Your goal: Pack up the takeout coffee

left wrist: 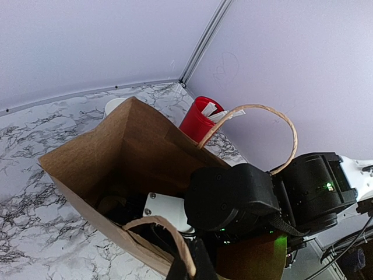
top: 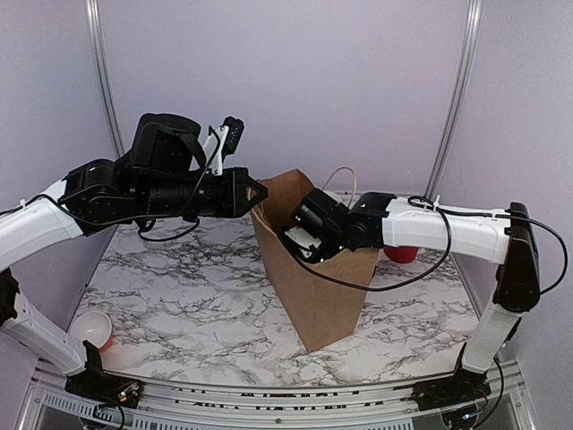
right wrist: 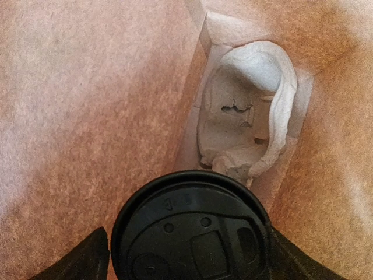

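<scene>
From above, the paper bag (top: 313, 287) stands on the surface (top: 179, 296) with my right arm (top: 421, 224) reaching into its mouth, and the coffee is hidden from here. My left wrist view shows my left jaws pressed together, apparently pinching the near handle (left wrist: 166, 233) to keep the mouth wide. From my right wrist, the lidded takeout coffee (right wrist: 192, 233) sits deep inside the bag between my right jaws; I cannot tell whether they grip it or not, so I judge the packing nearly done, with release and withdrawal left
</scene>
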Controlling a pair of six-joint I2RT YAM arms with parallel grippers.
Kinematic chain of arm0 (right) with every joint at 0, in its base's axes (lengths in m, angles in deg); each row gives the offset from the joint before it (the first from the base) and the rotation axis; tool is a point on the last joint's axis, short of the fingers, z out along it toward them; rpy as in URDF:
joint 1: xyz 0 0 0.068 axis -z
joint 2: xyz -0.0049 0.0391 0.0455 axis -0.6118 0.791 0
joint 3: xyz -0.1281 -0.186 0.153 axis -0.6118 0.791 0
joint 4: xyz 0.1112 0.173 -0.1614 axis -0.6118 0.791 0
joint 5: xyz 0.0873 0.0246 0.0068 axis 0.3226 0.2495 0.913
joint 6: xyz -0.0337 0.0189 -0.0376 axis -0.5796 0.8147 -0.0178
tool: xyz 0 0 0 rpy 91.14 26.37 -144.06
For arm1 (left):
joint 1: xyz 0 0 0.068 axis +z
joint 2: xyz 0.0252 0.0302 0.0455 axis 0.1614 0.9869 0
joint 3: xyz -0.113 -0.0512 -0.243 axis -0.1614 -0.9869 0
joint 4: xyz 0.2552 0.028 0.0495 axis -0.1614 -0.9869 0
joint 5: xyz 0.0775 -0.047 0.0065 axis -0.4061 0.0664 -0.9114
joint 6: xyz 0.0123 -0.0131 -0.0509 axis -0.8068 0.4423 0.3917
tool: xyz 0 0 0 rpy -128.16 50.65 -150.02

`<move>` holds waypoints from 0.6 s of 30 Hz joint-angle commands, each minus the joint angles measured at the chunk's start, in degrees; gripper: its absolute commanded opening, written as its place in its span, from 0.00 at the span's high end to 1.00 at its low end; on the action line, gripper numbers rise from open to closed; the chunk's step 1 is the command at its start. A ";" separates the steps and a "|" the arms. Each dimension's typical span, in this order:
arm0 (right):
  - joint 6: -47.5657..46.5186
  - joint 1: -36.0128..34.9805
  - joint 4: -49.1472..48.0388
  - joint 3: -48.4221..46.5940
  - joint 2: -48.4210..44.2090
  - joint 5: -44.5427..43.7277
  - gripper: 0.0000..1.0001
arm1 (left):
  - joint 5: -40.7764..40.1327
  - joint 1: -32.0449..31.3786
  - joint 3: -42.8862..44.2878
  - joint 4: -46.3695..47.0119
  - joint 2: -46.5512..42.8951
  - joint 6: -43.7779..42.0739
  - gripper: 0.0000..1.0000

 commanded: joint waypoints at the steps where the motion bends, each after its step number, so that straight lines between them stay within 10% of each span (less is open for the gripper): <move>1: 0.87 -0.75 5.43 1.77 2.54 1.74 0.12 | -0.17 -0.24 1.97 1.00 -0.16 -0.17 1.00; 18: 1.37 -0.75 9.33 -5.76 1.42 0.17 0.00 | 0.26 -0.26 1.73 1.08 -0.21 -0.15 1.00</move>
